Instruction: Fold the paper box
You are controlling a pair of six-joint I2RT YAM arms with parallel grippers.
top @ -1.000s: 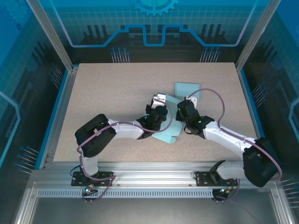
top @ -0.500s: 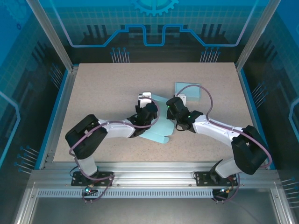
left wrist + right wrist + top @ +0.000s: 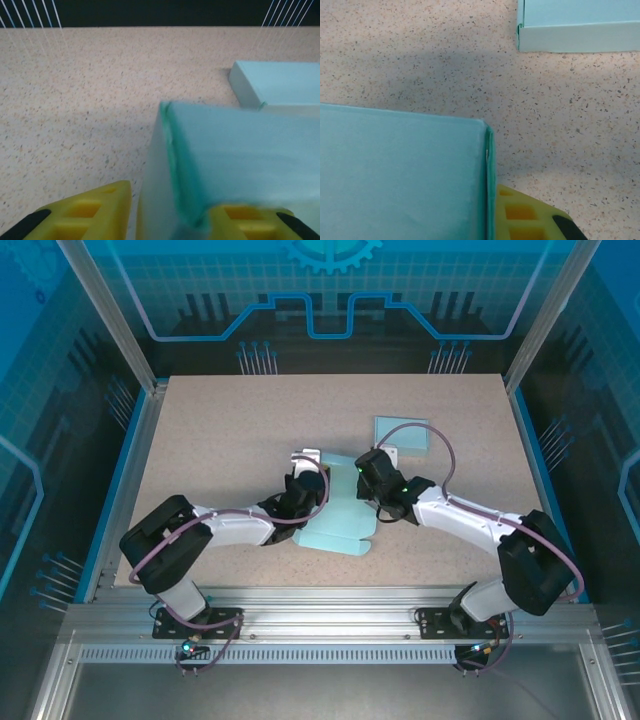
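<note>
Between the 2 grippers: paper box [image 3: 340, 525], pale teal, over the middle of the table [image 3: 220, 440].
Left gripper [image 3: 308, 468]: released; its yellow fingers [image 3: 90, 210] stand apart astride the box's folded left wall, with a sliver of table beside the left one.
Right gripper [image 3: 374, 468]: at the box's far right corner.
Hidden: 1 right finger [image 3: 530, 220] shows just beside the panel's edge; the other lies under the panel, so I cannot tell whether paper is pinched.
Cut off: the left fingers' lower parts.
Blurred: the fold nearest the left wrist camera.
Nearby: second teal box [image 3: 402, 433], low and flat, beyond the right gripper, apart from the paper box.
In the way: both grippers cover the paper box's left and right sides from above.
</note>
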